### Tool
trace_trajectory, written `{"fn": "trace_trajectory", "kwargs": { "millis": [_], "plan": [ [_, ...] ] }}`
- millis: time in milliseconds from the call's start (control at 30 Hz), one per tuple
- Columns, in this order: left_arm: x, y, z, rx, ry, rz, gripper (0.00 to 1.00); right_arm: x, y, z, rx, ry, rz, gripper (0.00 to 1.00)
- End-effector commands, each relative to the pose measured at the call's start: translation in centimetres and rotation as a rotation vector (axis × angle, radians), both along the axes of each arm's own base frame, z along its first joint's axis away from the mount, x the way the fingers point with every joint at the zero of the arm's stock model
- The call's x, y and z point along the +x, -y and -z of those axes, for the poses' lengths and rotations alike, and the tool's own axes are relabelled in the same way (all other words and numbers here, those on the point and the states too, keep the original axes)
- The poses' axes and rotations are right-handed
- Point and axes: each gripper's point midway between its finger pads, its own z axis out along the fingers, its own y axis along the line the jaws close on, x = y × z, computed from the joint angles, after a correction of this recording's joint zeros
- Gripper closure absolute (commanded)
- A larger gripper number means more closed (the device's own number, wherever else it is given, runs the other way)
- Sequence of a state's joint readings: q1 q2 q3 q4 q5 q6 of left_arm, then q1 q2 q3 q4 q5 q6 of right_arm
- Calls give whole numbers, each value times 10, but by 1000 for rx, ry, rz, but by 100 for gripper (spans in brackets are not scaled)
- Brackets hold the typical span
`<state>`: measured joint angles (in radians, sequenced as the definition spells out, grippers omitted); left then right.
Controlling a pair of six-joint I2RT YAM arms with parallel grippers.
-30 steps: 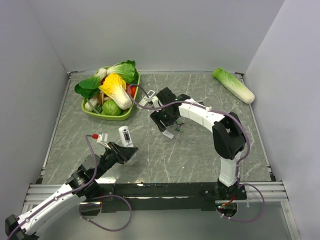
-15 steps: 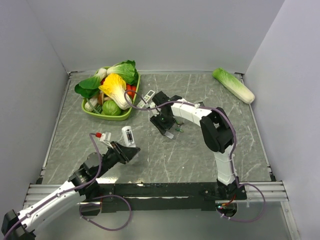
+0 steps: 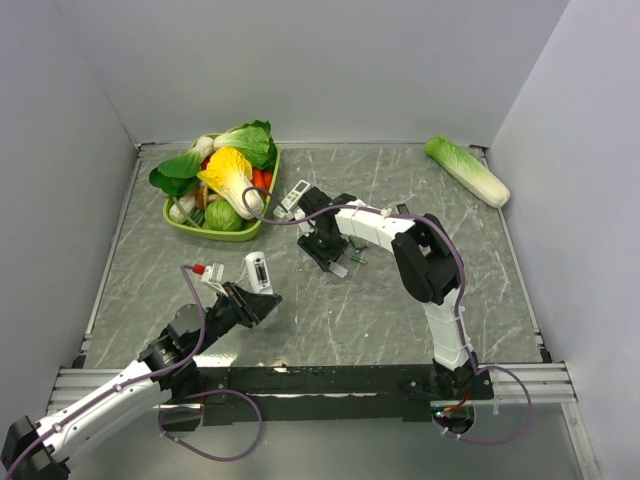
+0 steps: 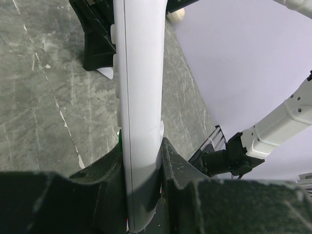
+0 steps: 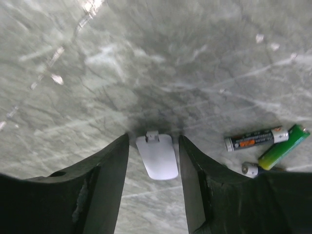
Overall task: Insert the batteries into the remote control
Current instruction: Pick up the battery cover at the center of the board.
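My left gripper (image 3: 256,301) is shut on one end of the white remote control (image 3: 257,271), which is held level above the table. The left wrist view shows it edge-on, the remote control (image 4: 139,92) squeezed between the fingers of the left gripper (image 4: 141,151). My right gripper (image 3: 334,260) is down at the table's middle. Its jaws are open and straddle a small white battery cover (image 5: 157,157) lying flat, a thin gap on each side of it. Just right of the right gripper (image 5: 153,141) lie the batteries (image 5: 253,139), one of them green (image 5: 282,146).
A green tray (image 3: 236,236) piled with vegetables stands at the back left. Another white remote (image 3: 293,197) with buttons lies beside it. A napa cabbage (image 3: 467,170) lies at the back right corner. Grey walls close in the table.
The right gripper has come down over the battery cover, and its jaws have narrowed. The left gripper with the remote control has edged slightly right.
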<state>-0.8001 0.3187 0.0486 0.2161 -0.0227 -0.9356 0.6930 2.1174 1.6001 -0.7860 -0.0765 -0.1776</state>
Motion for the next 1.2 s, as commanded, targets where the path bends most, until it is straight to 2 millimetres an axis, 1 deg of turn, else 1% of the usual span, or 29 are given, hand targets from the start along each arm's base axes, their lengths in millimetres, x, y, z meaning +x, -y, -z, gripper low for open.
{"fn": "trace_trajectory", "kwargs": {
  "millis": [0, 167, 300, 400, 433, 500, 567, 600, 633, 700, 733, 800, 833, 867, 900, 967, 1000, 1033, 1067, 1100, 1167],
  "plan": [
    [-2, 2, -3, -16, 41, 18, 99, 2, -4, 4, -16, 5, -17, 50],
    [-2, 1, -3, -18, 41, 16, 99, -1, -5, 9, -25, -4, -23, 51],
    [-2, 1, -5, -22, 44, 16, 99, -3, -4, 9, -27, -3, -24, 57],
    [-2, 1, -4, -21, 43, 16, 99, -3, -7, 4, -2, 9, -27, 64],
    [-2, 1, -4, -23, 43, 16, 99, -4, -6, 0, 11, 16, -27, 67],
    [-2, 2, -4, -29, 45, 16, 99, -6, -9, -4, 33, 24, -28, 68],
    [-2, 2, -4, -33, 48, 16, 99, -4, -9, -13, 45, 45, -19, 69],
    [-2, 2, -5, -37, 50, 16, 99, -5, -7, -13, 43, 48, -13, 69],
    [-3, 3, -5, -37, 52, 25, 98, -4, -8, -22, 55, 68, -7, 72],
    [-4, 4, -3, -32, 53, 33, 99, -5, -9, -30, 68, 87, -1, 73],
    [-3, 5, -6, -38, 62, 34, 99, -4, -9, -41, 91, 112, 13, 73],
    [-3, 5, -6, -34, 73, 39, 99, -6, -9, -51, 116, 136, 27, 73],
    [-3, 6, -8, -37, 84, 39, 99, -4, -12, -65, 156, 168, 42, 74],
    [-3, 6, -9, -36, 89, 41, 99, -5, -15, -72, 184, 178, 43, 74],
    [-2, 6, -10, -26, 108, 39, 99, -8, -16, -86, 215, 200, 57, 74],
    [0, 6, -14, -14, 144, 37, 99, -8, -19, -100, 252, 238, 73, 75],
    [0, 6, -14, -10, 150, 37, 99, -12, -22, -114, 281, 265, 83, 76],
    [0, 6, -19, -14, 172, 37, 99, -12, -27, -123, 307, 290, 81, 76],
    [1, 6, -20, -4, 194, 37, 99, -15, -27, -128, 316, 308, 85, 76],
    [1, 6, -21, 1, 205, 39, 99, -21, -33, -144, 352, 336, 81, 76],
    [0, 7, -22, 19, 241, 50, 99, -25, -40, -160, 395, 380, 82, 75]
  ]
}}
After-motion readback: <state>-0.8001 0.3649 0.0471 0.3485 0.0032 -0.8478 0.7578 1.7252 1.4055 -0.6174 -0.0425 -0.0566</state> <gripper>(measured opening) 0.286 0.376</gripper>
